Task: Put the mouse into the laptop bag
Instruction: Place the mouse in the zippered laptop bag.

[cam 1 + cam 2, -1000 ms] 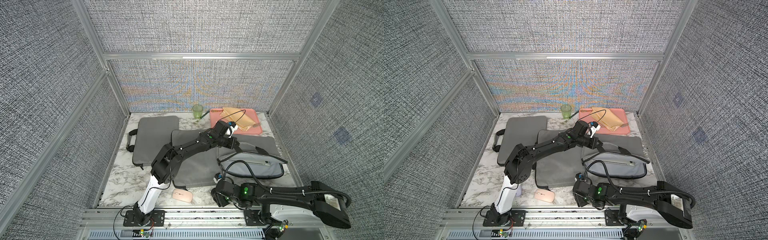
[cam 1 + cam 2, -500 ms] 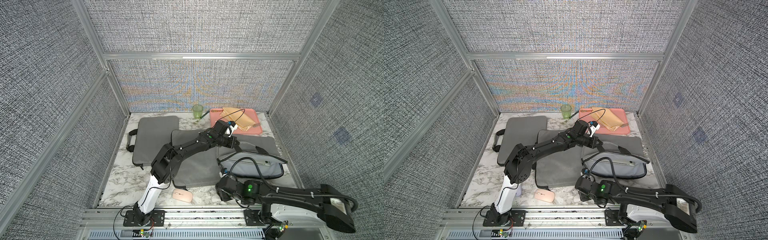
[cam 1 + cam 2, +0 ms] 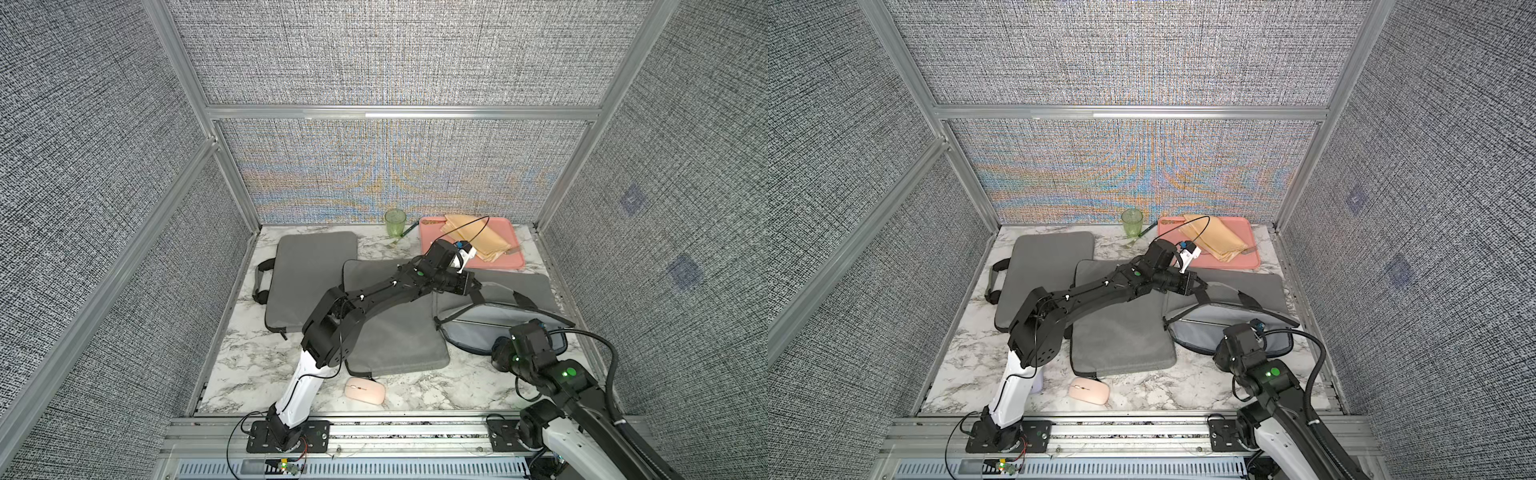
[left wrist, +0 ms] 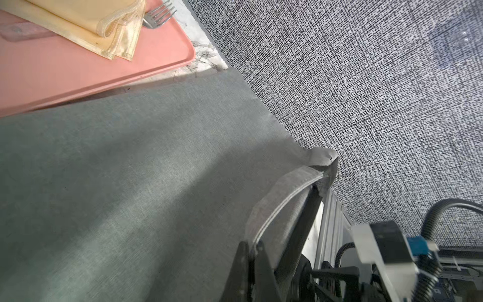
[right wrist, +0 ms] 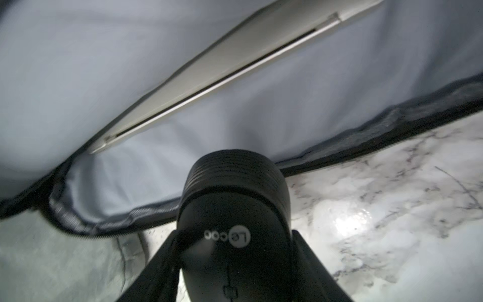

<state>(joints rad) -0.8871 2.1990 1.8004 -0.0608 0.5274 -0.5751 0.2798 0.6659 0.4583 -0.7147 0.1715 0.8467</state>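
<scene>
half done: swings black mouse (image 5: 235, 193), clamped in right gripper (image 5: 236, 251), from table (image 3: 424, 395) front up to laptop bag (image 3: 536, 286) mouth; props that mouth open with left gripper (image 4: 252, 261) pinched tight on the flap (image 4: 285, 185). leaves only the insertion.

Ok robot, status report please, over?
Left hand shut on bag, holding it open. Right hand grips black mouse at the opening, not inside yet. Laptop already inside, nothing blocking.
</scene>
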